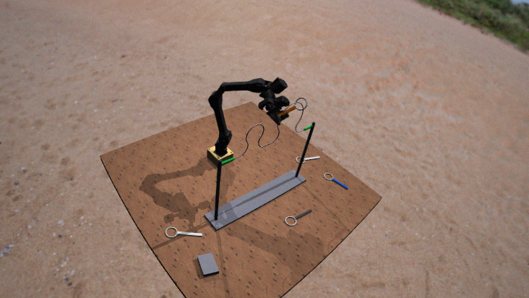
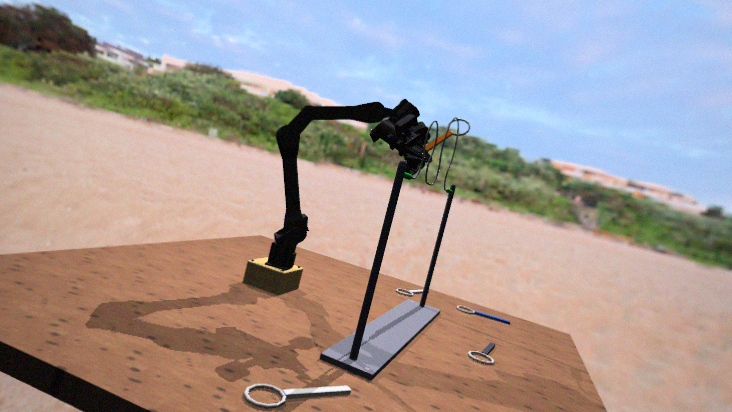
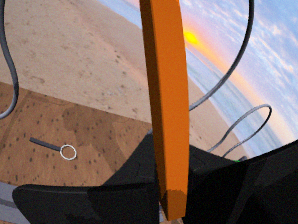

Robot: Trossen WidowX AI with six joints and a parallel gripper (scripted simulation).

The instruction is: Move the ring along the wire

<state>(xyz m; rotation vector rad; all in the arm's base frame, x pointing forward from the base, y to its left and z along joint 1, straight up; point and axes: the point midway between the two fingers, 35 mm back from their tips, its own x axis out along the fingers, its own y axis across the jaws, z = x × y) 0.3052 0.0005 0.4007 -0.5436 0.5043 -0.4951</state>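
Note:
My gripper (image 1: 280, 117) (image 2: 424, 152) (image 3: 154, 140) is shut on the orange handle (image 1: 289, 111) (image 2: 438, 139) (image 3: 170, 100), which slants up from the fingers. The ring (image 1: 307, 103) (image 2: 469, 126) is around the top bend of the grey wire (image 1: 258, 124) (image 2: 432, 184), near the far post (image 1: 305, 150) (image 2: 437, 250); it is outside the wrist view. Whether ring or fingers touch the wire is too small to tell. One green part (image 1: 308, 127) (image 2: 449, 190) is at the far post, the other green part (image 1: 228, 161) (image 2: 407, 175) at the near post (image 1: 217, 192) (image 2: 376, 271).
A grey base plate (image 1: 255, 199) (image 2: 399, 327) carries the posts. Loose rings with a white handle (image 1: 190, 233) (image 2: 317, 392), a blue handle (image 1: 340, 183) (image 2: 491, 317) and a dark handle (image 1: 303, 214) (image 3: 45, 144) lie on the table. A grey block (image 1: 208, 263) lies at the front.

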